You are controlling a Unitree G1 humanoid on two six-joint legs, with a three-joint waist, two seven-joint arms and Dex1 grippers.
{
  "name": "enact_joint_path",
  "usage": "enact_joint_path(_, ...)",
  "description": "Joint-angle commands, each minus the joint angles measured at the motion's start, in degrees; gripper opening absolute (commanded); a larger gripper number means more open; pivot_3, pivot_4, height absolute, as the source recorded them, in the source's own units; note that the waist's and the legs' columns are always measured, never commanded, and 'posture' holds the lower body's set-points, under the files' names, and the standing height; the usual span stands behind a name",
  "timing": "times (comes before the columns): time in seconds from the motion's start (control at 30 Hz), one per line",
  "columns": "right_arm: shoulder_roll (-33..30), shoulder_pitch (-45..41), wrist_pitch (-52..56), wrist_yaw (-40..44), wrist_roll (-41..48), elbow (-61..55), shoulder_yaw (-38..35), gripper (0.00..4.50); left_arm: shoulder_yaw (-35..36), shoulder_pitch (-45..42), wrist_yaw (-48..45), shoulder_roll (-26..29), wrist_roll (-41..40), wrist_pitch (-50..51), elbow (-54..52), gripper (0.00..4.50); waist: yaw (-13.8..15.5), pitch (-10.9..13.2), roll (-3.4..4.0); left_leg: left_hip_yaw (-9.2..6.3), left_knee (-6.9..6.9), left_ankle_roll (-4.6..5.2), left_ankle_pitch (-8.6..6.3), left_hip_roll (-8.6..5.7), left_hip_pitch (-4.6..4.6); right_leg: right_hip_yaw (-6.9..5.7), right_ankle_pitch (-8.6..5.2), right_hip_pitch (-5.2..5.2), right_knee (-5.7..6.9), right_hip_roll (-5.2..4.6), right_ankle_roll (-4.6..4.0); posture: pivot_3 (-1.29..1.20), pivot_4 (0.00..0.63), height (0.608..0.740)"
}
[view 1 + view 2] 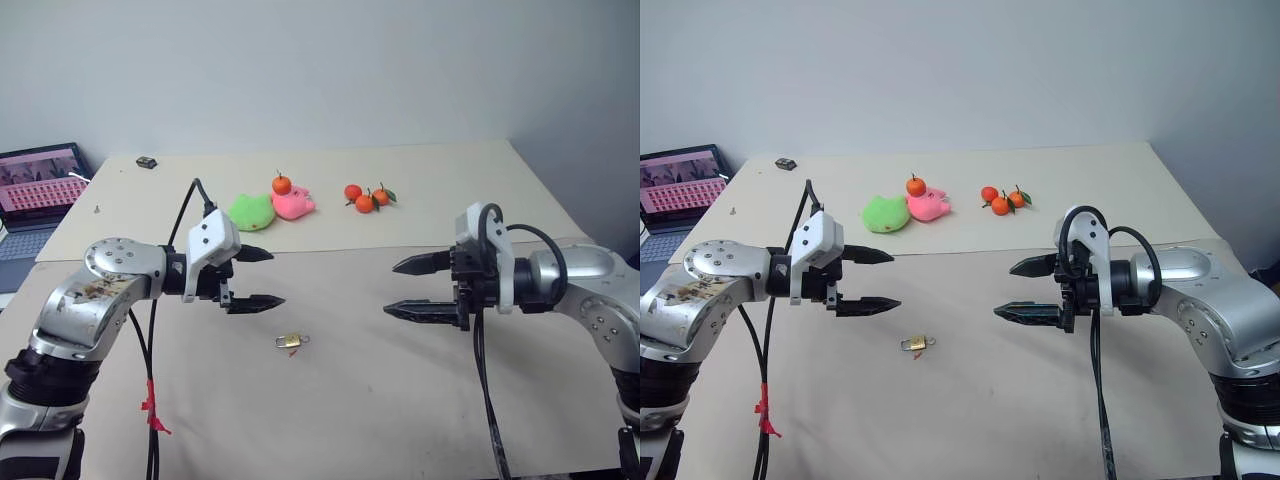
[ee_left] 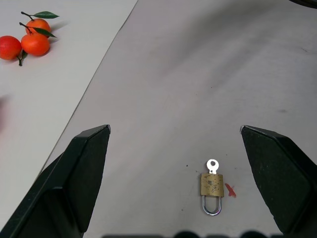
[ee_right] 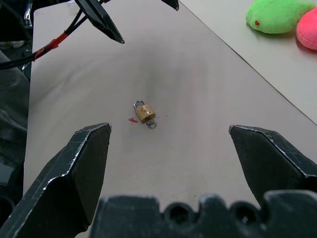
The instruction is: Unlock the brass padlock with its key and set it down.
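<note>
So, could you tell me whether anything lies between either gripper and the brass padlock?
Nothing visible does. The brass padlock lies alone on the table, with only a small red speck beside it. The left gripper and right gripper hang open above it.

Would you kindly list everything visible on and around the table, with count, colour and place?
brass padlock: one, gold, silvery shackle, key in it, near table middle, beside a red mark
oranges: four; three clustered far centre, one by the toys
plush toys: two, green and pink, far centre
small dark object: one, far left corner
laptop: one, open, left of table
left hand: black fingers, open, above table
right hand: black fingers, open, above table
</note>
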Motion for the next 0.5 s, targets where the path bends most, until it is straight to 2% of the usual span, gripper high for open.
enact_joint_path(0.03,-0.2,-1.6,-1.4,0.3,-0.3,-0.2,-0.8,4.5,1.3,1.4,-1.0,1.7,-0.7,0.3,-1.4,4.49,0.0,0.0,-0.01,0.0,0.0,0.0,0.0,0.0,0.0,0.0,0.0,0.0,0.0,0.0,0.0,0.0,0.15,0.661)
enact_joint_path(0.23,0.3,-1.9,-1.5,-0.5,-0.9,0.4,-0.1,4.5,-1.4,5.7,-4.6,1.8,2.7,-7.9,-0.7,4.49,0.0,0.0,0.02,0.01,-0.02,0.15,-0.09,0.02,0.1,-0.01,-0.05,0.0,0.06,0.01,-0.08,0.0,0.15,0.661)
enact_joint_path(0.5,0.6,1.1,-0.4,-2.6,0.4,-2.7,-1.1,4.5,-4.0,8.9,-4.1,-1.7,4.0,-11.3,-1.1,4.49,0.1,0.0,0.07,0.03,0.02,0.24,-0.14,0.01,0.05,0.0,-0.05,0.03,0.0,-0.01,-0.08,0.0,0.15,0.661)
